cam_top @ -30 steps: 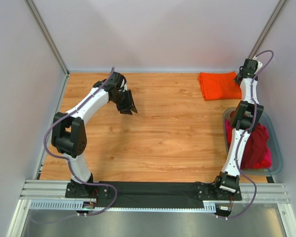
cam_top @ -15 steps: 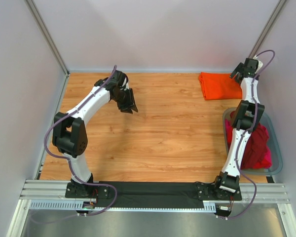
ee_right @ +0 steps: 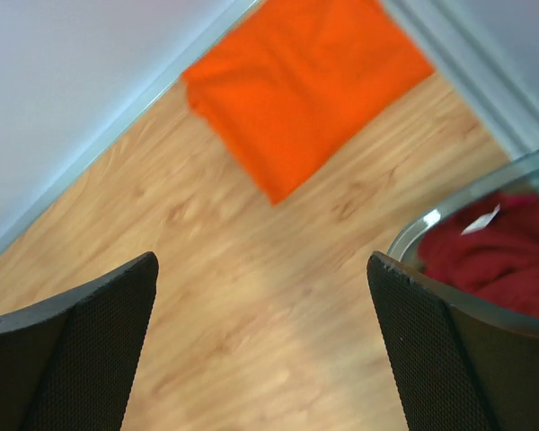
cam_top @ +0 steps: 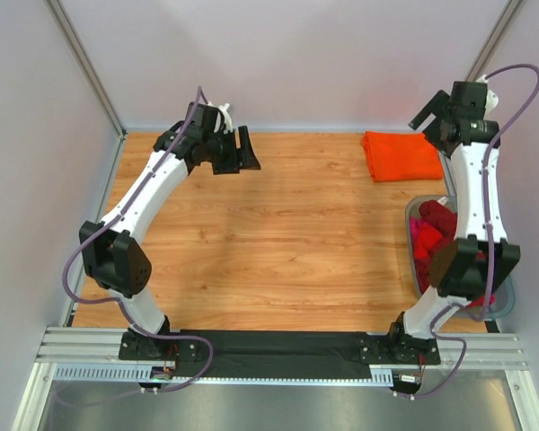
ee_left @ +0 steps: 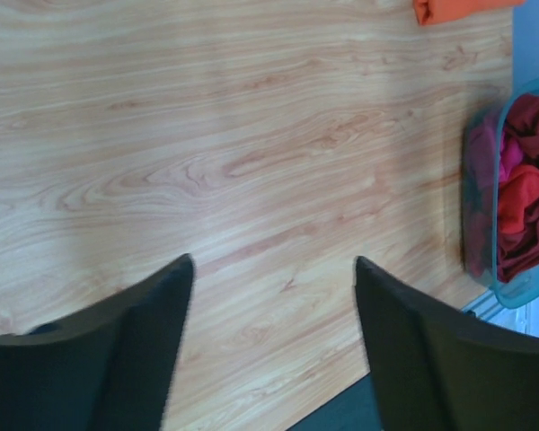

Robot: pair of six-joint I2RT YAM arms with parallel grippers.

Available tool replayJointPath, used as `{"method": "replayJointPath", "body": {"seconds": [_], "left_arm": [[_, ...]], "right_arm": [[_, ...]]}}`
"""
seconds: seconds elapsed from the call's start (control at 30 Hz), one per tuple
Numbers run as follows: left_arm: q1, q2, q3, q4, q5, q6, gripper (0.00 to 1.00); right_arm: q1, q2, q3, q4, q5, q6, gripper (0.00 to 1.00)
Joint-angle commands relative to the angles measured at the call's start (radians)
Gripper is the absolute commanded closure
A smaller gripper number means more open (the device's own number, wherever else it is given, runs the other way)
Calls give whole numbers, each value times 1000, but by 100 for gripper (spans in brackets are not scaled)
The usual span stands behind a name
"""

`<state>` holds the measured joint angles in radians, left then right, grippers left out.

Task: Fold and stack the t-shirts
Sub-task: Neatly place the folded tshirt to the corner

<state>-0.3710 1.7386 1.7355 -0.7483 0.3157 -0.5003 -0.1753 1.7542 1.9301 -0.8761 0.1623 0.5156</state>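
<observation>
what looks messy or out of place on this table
Nothing is spilled or damaged. The only untidy spot is the grey-blue tub at the right edge of the table, where dark red and pink t-shirts lie crumpled in a heap. The orange t-shirt is folded flat at the far right corner.

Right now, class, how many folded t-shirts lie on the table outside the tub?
1. The orange t-shirt lies folded at the far right corner of the table. The red and pink t-shirts are bunched in the tub, where more may be hidden.

The orange t-shirt (ee_right: 305, 85) lies folded flat, ahead of the right pincer (ee_right: 260, 260). The dark red and pink t-shirts (ee_right: 503, 256) sit crumpled together, right of it.
</observation>
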Motion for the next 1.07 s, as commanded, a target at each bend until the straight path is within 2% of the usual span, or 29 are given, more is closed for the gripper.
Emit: {"method": "replayJointPath", "body": {"seconds": [0.0,0.03,0.17,0.33,0.47,0.63,0.73,1.03], "left_arm": [[-3,-134,-57,42,51,-25,15],[-5,-163,-121,61,60,-43,1],[-6,-332,-247,121,92,-93,0],[-6,-483,-301,-6,0,-34,1],[-6,-580,-339,-78,17,-10,1],[-6,-712,-401,-76,77,-67,1],[-6,-780,-438,-33,86,-90,1],[-6,-818,-435,-80,97,-113,1]], "right_arm": [[71,-146,-191,-116,-124,87,0],[94,-182,-230,-113,-141,90,0],[224,-336,-359,-144,-196,89,0],[356,-450,-491,-219,-317,81,0],[376,-615,-548,-227,-406,106,0],[376,-752,-563,-247,-414,104,0],[376,-788,-566,-256,-415,104,0],[376,-832,-562,-248,-423,86,0]]}}
